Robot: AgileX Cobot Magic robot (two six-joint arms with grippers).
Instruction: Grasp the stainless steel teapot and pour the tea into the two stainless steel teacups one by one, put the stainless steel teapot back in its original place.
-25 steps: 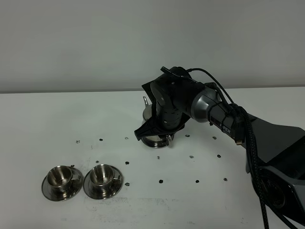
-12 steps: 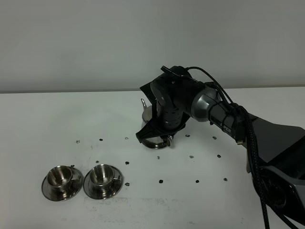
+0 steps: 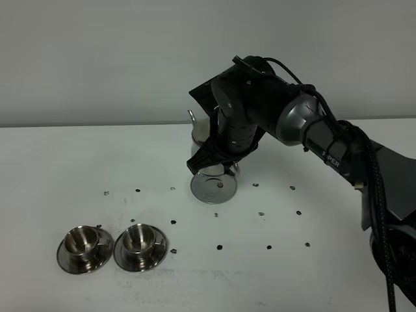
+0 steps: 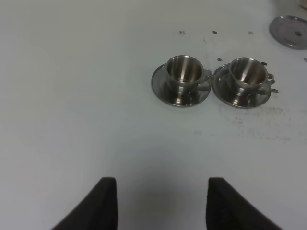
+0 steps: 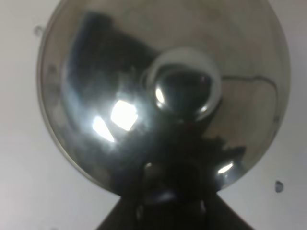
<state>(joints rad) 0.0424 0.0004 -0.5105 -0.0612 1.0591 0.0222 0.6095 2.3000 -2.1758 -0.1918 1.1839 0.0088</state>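
Note:
My right gripper (image 3: 220, 166) is shut on the stainless steel teapot (image 3: 199, 144) and holds it a little above the table, spout pointing up and left. In the right wrist view the teapot's lid knob (image 5: 184, 89) and flared body fill the frame, with the gripper (image 5: 172, 199) closed at its handle side. The two stainless steel teacups (image 3: 82, 240) (image 3: 138, 238) stand side by side on their saucers at the front left, and show in the left wrist view (image 4: 183, 71) (image 4: 247, 73). No tea shows in them. My left gripper (image 4: 160, 203) is open and empty, well short of the cups.
A round steel disc (image 3: 212, 188) lies on the white table (image 3: 65, 162) right below the lifted teapot; it also shows in the left wrist view (image 4: 289, 31). Small dark marks dot the table between the disc and the cups.
My right gripper has risen with the teapot, lifting it off the table and uncovering the round steel disc beneath. The cups have not moved.

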